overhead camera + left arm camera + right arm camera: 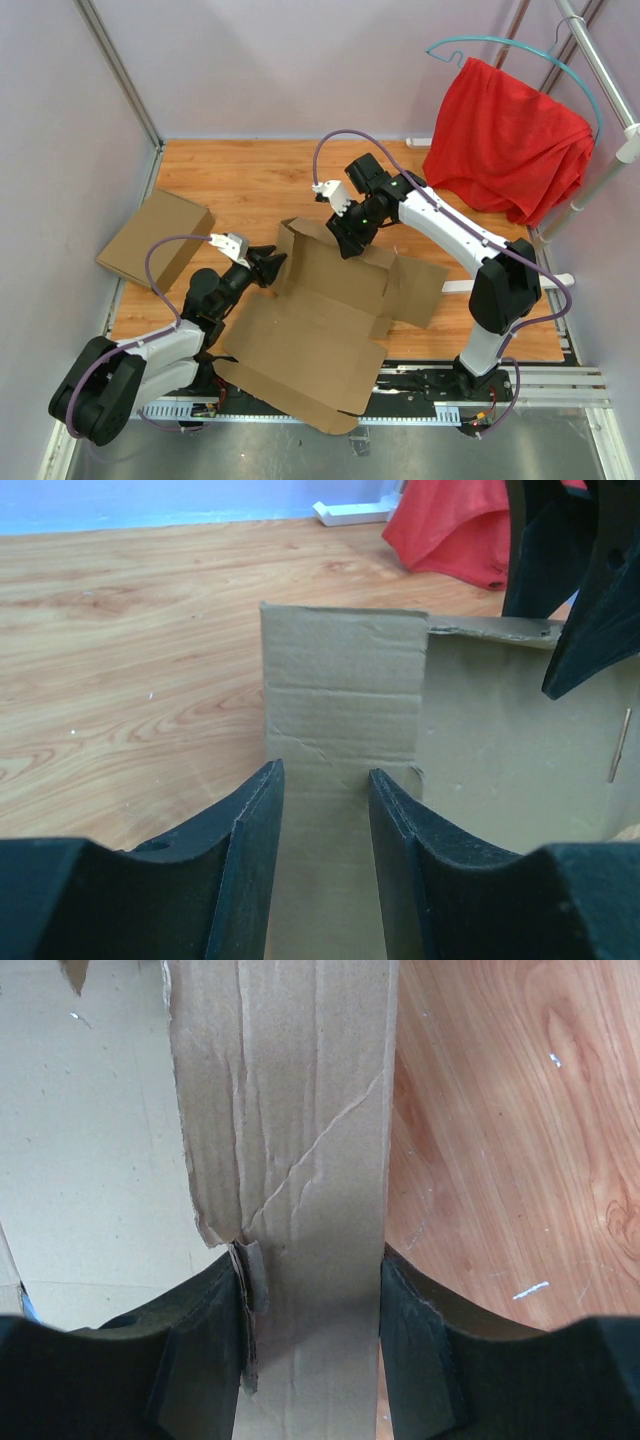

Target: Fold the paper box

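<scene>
Right gripper (350, 240) half-closed, pinching paper box (310, 340) back wall. Left gripper (268, 266) half-open at the outer face of the box's left flap, not gripping it. Wall runs left-right between both.

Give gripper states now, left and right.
Left gripper: fingers in front of a flap of the box; not gripping it.
Right gripper: closed on the box.

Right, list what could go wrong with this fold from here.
1. The creased flap between the right end effector's fingers is ragged at one edge; more pull may tear it.
2. The paper box overhangs the near edge of the table; a push could slide it off.
3. The left end effector stands open by the upright flap, so that flap may fall back.
</scene>
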### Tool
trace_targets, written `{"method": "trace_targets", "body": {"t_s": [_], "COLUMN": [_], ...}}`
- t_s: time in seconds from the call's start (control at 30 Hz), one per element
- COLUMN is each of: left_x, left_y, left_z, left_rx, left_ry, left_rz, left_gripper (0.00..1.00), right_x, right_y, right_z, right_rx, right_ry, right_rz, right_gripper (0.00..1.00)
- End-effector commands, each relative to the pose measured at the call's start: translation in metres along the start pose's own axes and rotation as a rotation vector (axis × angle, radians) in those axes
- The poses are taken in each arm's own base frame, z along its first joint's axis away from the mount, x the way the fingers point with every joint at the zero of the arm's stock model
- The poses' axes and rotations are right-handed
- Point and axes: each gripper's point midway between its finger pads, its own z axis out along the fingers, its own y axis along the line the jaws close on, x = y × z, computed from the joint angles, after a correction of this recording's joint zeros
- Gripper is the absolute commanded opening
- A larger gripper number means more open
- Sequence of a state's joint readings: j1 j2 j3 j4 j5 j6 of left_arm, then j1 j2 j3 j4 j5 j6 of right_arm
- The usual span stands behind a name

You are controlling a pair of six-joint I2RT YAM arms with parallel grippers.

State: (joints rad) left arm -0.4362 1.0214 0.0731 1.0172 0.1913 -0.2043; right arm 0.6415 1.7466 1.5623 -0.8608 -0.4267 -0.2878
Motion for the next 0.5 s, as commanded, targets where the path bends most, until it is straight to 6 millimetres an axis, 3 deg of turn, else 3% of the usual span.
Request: {"method": "trace_targets", "body": {"t_s": [0.0,0.13,0.3,0.37,0.47], "left_x": [0.003,0.006,0.01,0.012,0.015], "left_y": [0.004,0.004,0.005,0.005,0.004], "left_z": [-0.002,-0.001,0.001,0.002,0.004], "left_rx": [-0.023,-0.023,-0.023,-0.019,-0.009], "left_ry": [0.011,0.021,0.029,0.034,0.042], "left_rz": [0.024,0.024,0.029,0.028,0.023], "left_gripper": [0.45,0.45,0.45,0.45,0.45], "right_x": [-0.002,-0.002,-0.004,-0.005,-0.005], "right_y": [-0.006,-0.014,-0.019,-0.016,-0.013], "right_z": [-0.013,-0.02,-0.027,-0.03,-0.031], "right_rx": [0.079,0.137,0.185,0.185,0.176], "right_ry": [0.013,0.024,0.003,-0.01,-0.015], "right_rz": [0.009,0.025,0.023,0.016,0.004], "right_gripper": [0.38,0.3,0.28,0.32,0.48]}}
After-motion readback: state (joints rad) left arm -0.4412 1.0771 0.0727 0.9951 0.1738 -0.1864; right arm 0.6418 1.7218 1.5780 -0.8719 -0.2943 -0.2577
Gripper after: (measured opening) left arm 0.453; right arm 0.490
